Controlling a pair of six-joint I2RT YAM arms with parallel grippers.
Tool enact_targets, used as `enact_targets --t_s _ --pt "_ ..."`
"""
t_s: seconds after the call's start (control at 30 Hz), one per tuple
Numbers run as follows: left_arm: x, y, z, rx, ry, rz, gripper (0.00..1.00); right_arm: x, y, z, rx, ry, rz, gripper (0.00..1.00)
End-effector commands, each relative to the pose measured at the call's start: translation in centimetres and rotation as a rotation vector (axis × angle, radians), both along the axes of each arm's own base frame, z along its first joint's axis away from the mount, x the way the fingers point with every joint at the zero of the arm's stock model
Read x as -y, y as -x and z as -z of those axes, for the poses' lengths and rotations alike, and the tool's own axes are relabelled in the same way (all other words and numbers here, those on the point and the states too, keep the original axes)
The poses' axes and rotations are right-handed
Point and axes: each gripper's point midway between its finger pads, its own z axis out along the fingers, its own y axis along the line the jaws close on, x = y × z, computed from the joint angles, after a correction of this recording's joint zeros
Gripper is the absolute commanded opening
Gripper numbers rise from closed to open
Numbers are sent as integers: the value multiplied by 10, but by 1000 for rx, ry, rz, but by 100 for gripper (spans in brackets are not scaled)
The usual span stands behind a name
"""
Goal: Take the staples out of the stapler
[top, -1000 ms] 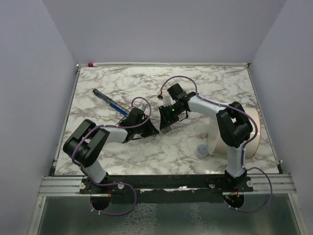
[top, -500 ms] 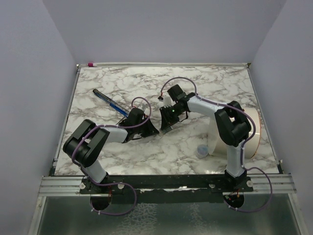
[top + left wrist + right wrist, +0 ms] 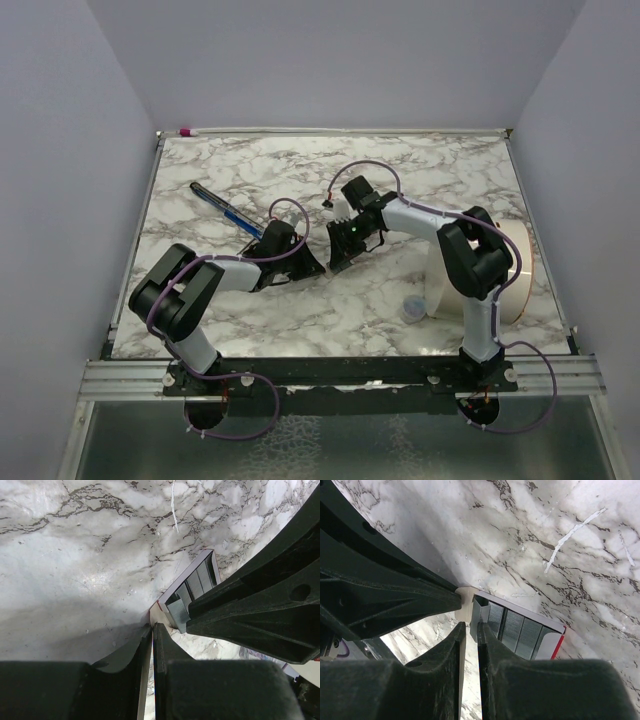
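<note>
Reaches in low with the left gripper (image 3: 151, 626), elbow folded, tips clamped on the pale end of the stapler (image 3: 517, 630). Meets it head-on with the right gripper (image 3: 469, 625), narrowed to a slit; cannot tell whether gripping. Lies just beyond both grippers' tips: flat, ribbed grey metal, red-edged, on glossy veined marble table (image 3: 545, 520).

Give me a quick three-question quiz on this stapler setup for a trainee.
1. True or false: the pen lies between the two grippers.
2. The left gripper and right gripper bring their tips together at: A the clear cap, B the stapler, C the pen.
3. Which arm is the white roll nearest?
Key: 1 false, the pen lies left of both; 2 B; 3 right.
</note>
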Motion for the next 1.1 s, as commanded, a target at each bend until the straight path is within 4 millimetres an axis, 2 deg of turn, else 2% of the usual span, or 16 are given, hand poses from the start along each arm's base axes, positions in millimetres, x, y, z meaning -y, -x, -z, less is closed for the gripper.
enact_targets --t_s 0.0,0.57,0.83,1.07 --pt "-17 26 26 -110 -91 18 11 -6 3 9 -7 -10 -10 15" --pt "-17 25 25 -108 -89 16 11 -6 1 9 -1 0 -3 12" --pt "-17 26 25 -107 -94 20 11 -3 -8 -22 74 2 7 13" --pt "-16 25 24 -106 -92 21 11 -5 0 -15 38 -16 -7 18"
